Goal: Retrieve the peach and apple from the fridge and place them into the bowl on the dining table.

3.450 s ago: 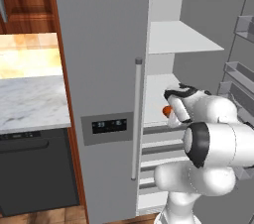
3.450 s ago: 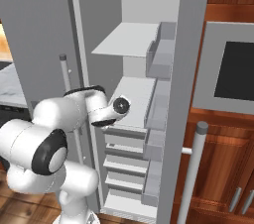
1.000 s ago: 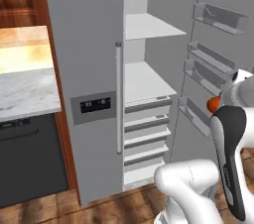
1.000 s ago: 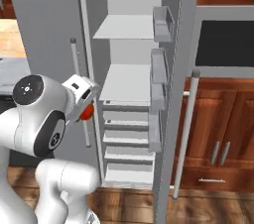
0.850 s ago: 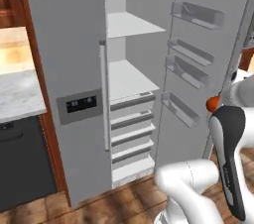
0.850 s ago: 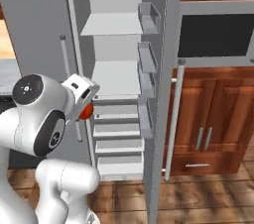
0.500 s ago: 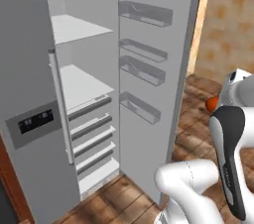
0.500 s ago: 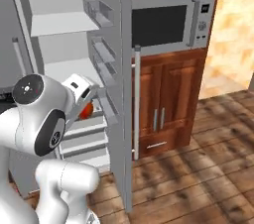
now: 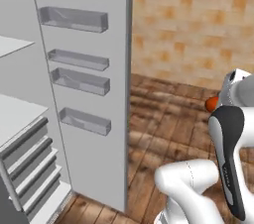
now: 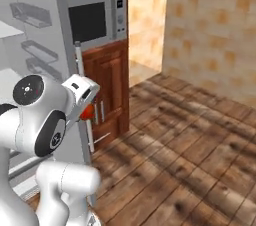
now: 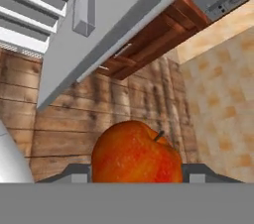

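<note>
A deep orange-red apple point(image 11: 136, 153) with a short stem sits between my gripper's point(image 11: 136, 172) two dark fingertips point(image 11: 74, 172), and the gripper is shut on it. In the left base view the apple point(image 9: 212, 103) peeks out beside the white hand at the right edge. In the right base view the apple point(image 10: 88, 112) hangs under the hand, in front of the cabinet. The grey fridge point(image 9: 84, 84) stands open at the left, door bins and white shelves showing. The peach, the bowl and the dining table are out of view.
A built-in microwave point(image 10: 95, 20) sits above a dark wooden cabinet point(image 10: 107, 95) right of the fridge door point(image 10: 35, 45). Wooden floor point(image 10: 190, 140) stretches out to the right, bounded by tan tiled walls point(image 9: 198, 25).
The whole picture has shifted: the base has turned right, so the fridge has slid left and floor and tiled wall have come into view. The apple stays in the gripper.
</note>
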